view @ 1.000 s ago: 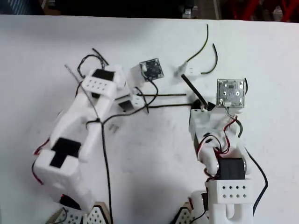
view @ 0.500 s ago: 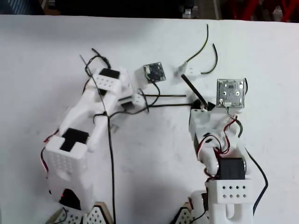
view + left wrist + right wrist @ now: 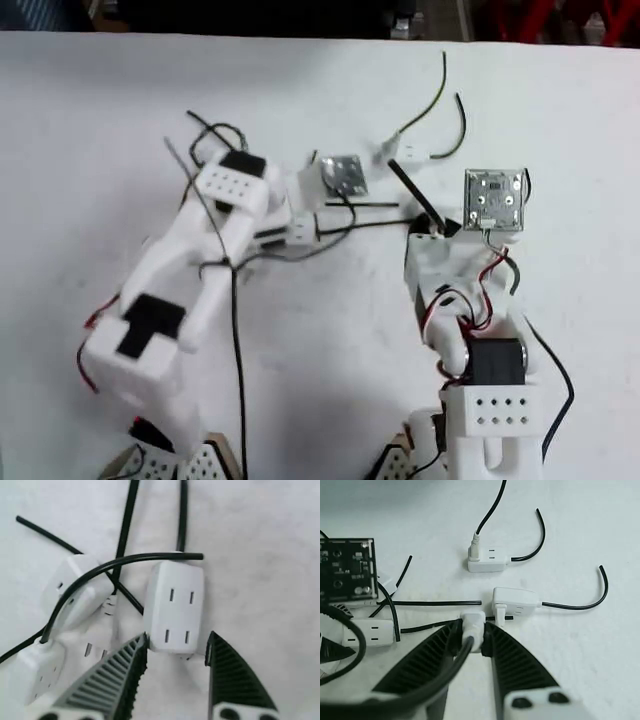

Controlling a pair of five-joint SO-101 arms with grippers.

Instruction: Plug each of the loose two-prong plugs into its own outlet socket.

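Right now the left gripper (image 3: 176, 640) is hanging spread over the near end of a white socket block (image 3: 174, 602), with one jaw standing at each side and nothing clamped. The block's long axis is running straight away from that gripper, slots facing up, while a black cord (image 3: 125, 562) is arching across its far end. The right gripper (image 3: 472, 630) is pinching a white plug (image 3: 471, 621), and a second socket block (image 3: 515, 601) is lying just beyond it, slightly off line. Bare table (image 3: 580, 670) is lying open around that pair, so there looks to be ample room.
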